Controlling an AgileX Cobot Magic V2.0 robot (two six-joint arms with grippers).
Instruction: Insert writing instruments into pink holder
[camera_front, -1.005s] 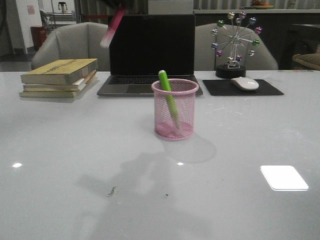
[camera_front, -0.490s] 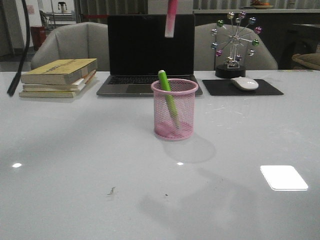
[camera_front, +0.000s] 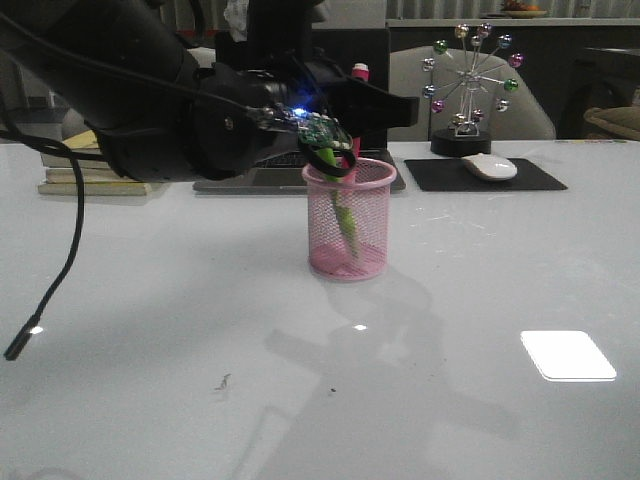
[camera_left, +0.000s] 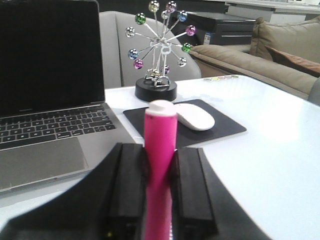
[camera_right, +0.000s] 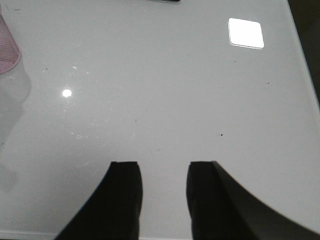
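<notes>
A glossy white table (camera_front: 150, 300) carries the pink holder (camera_front: 349, 220), a laptop (camera_left: 47, 125), stacked books (camera_front: 60, 180), a mousepad (camera_front: 487, 176) and a ball ornament (camera_front: 466, 90).

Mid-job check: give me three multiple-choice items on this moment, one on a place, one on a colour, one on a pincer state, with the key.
1. Where is the green marker?
A. on the books
B. inside the pink holder
C. on the mouse pad

2. What colour is the marker in the left pincer?
A. pink
B. blue
C. yellow

3. What state is the right pincer in?
A. shut on a marker
B. shut on the holder
C. open, holding nothing

Key: 1 B, the front view shows it leaning inside the mesh; 2 A, the left wrist view shows the pink marker clamped between the fingers; 3 C, the right wrist view shows bare table between its fingers.
</notes>
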